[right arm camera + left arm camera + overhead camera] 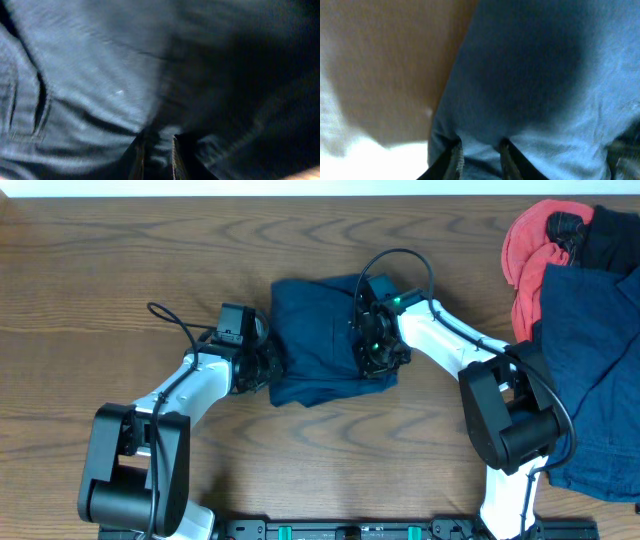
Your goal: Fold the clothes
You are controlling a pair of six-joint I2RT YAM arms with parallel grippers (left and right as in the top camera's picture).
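On the brown wooden table (100, 280), the dark navy blue fabric shorts (320, 330) lie partly folded at centre, slightly toward the far edge. The left gripper (268, 368) sits at their left edge. In its wrist view the fingers (454, 159) are nearly closed, above the cloth, not gripping it. The right gripper (375, 355) is down on the shorts' right side. That view is dark and blurred: jaws narrow, slightly parted against the cloth. A heap of red, black and navy soft garments (530, 260) sits at the right edge, up to the far right corner.
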